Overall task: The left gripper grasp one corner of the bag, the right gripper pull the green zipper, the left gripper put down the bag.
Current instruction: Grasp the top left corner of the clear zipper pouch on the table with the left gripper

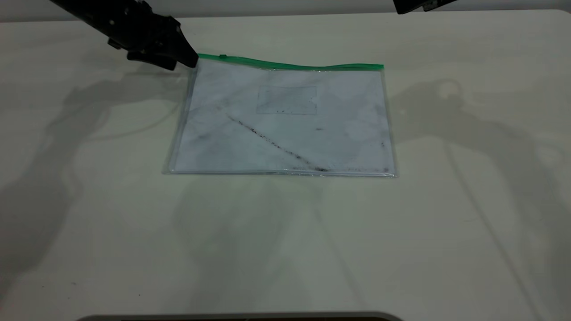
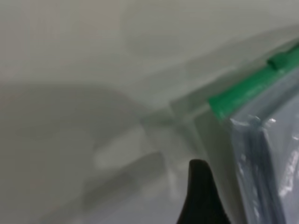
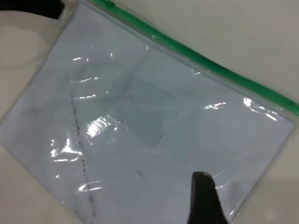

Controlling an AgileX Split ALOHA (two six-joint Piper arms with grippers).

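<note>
Early in the task: left gripper (image 1: 189, 60), black tapered claw, at the far corner of the flat clear plastic bag (image 1: 285, 125) lying on the pale table (image 1: 285, 245); grip on it unclear. Green zipper (image 1: 290, 65) beside its tip, apparently unpulled. Right gripper (image 3: 205, 200) hanging above the bag; opening unclear.

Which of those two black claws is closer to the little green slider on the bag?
The left gripper: it sits at the bag's far left corner, right beside the slider. The right gripper hangs up beyond the bag's far right corner.
</note>
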